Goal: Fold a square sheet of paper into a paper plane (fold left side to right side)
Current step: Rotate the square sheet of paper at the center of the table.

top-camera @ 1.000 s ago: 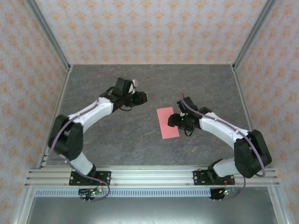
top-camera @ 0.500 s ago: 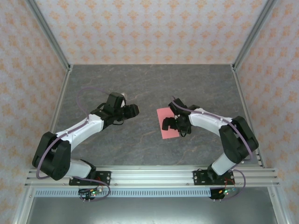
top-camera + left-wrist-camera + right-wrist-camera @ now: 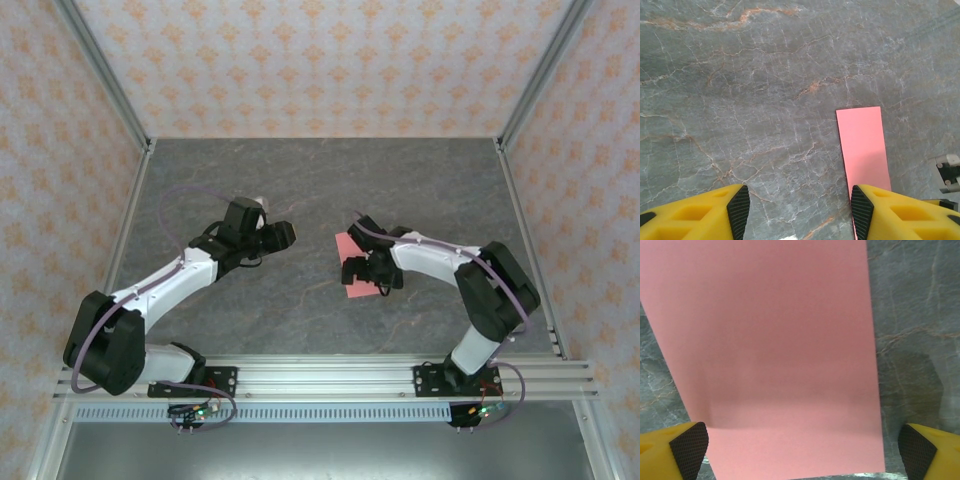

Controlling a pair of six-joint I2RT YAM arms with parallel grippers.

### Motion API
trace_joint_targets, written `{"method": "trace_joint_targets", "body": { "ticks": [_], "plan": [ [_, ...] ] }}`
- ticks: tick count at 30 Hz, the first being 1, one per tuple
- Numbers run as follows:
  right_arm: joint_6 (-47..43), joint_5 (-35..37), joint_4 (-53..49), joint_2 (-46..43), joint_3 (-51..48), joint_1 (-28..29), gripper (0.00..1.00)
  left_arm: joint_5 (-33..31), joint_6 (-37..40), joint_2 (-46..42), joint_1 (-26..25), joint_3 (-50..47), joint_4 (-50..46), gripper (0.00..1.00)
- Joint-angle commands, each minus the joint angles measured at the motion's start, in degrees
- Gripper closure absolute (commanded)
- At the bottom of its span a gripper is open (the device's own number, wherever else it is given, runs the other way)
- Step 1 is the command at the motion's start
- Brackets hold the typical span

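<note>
The salmon-pink sheet of paper [image 3: 357, 291] lies flat on the table as a narrow rectangle, folded in half. My right gripper [image 3: 360, 268] hovers over its middle and hides part of it. In the right wrist view the paper [image 3: 775, 355] spreads between the open yellow fingers [image 3: 690, 445], and the right gripper [image 3: 802, 447] holds nothing. My left gripper [image 3: 283, 234] hangs open to the left of the sheet, a short gap away. In the left wrist view the paper [image 3: 862, 150] runs up from beside the right-hand finger of the left gripper [image 3: 800, 212].
The table top [image 3: 300, 180] is grey marbled stone, bounded by patterned walls and metal corner posts [image 3: 105, 75]. An aluminium rail [image 3: 320, 378] carrying both arm bases runs along the near edge.
The right gripper has slid left over the paper and now covers more of it. The left arm drew back to the left and lower, then held nearly still.
</note>
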Motion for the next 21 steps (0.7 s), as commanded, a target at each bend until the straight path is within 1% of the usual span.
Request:
{"method": "trace_joint_targets", "body": {
  "ticks": [1, 6, 10, 14, 17, 18, 21],
  "plan": [
    [2.8, -2.8, -0.9, 1.3, 1.7, 3.3, 0.00, -2.2, 1.1, -1.4, -0.2, -0.9, -1.5, 0.41],
    [4.1, -3.7, -0.5, 2.7, 4.2, 6.8, 0.00, -2.3, 1.1, -1.6, -0.1, -1.0, -1.6, 0.40],
    [4.5, -4.1, -0.2, 3.2, 6.0, 7.9, 0.00, -2.1, 1.2, -1.6, -0.1, -1.0, -1.9, 0.40],
    [3.2, -0.9, -2.5, 1.3, 7.1, 7.7, 0.00, -1.5, 1.3, -1.6, -0.1, -1.1, -1.9, 0.40],
    [0.7, 0.4, -3.7, -1.8, 7.3, 6.0, 0.00, 0.3, 1.1, -1.5, -0.1, -1.1, -1.3, 0.40],
    [-0.4, 0.5, -3.5, -3.3, 6.9, 4.6, 0.00, 1.4, 1.0, -1.5, -0.2, -1.2, -0.6, 0.40],
    [-5.0, -3.8, 0.0, -6.6, 5.1, -2.0, 0.00, 5.0, 0.5, -0.7, -0.2, -1.8, 1.6, 0.40]
  ]
}}
